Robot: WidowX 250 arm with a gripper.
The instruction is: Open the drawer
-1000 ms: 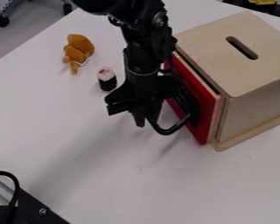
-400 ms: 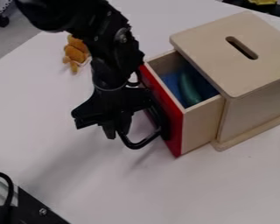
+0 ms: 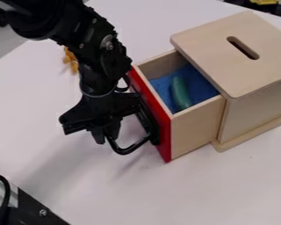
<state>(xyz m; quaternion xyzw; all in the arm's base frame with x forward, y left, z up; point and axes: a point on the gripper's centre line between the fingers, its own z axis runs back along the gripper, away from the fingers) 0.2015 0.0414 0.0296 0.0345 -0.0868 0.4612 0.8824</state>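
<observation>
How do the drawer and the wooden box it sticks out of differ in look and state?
The drawer has a red front; the wooden box is bare wood.
The drawer is uncovered where pulled out, whereas the wooden box has a flat top with a slot.
The drawer carries a black handle; the wooden box's top has none.
Both have pale wooden sides.

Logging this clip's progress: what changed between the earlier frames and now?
The drawer has slid out of the wooden box toward the picture's left, uncovering a green object on blue lining. The gripper has moved with it, staying at the black handle. The box stayed put.
</observation>
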